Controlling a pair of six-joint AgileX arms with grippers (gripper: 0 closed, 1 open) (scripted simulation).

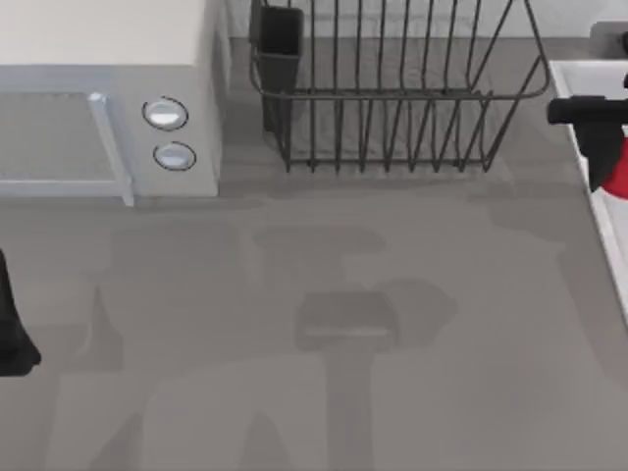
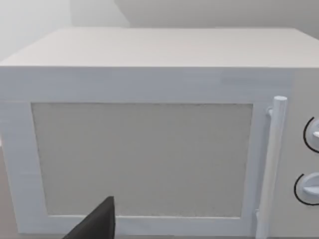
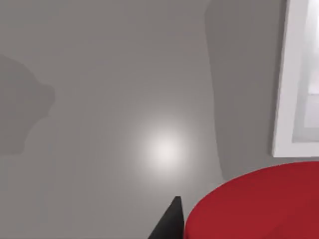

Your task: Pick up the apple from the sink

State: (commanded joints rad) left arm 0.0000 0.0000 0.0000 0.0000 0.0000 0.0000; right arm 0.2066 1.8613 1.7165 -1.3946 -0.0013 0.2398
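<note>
The red apple (image 1: 618, 180) shows at the top view's right edge, over the left rim of the pale sink (image 1: 581, 71). My right gripper (image 1: 601, 147) is directly above it and looks shut on it. In the right wrist view the apple (image 3: 259, 204) sits very close to the camera beside one black fingertip (image 3: 169, 221). Grey counter lies far below it, with the sink rim (image 3: 295, 99) off to one side. My left arm (image 1: 12, 334) is parked at the table's left edge.
A white microwave (image 1: 108, 98) with two round knobs stands at the back left, and it faces the left wrist camera (image 2: 149, 149). A dark wire dish rack (image 1: 392, 88) stands at the back centre. Open grey counter (image 1: 324, 324) spans the middle and front.
</note>
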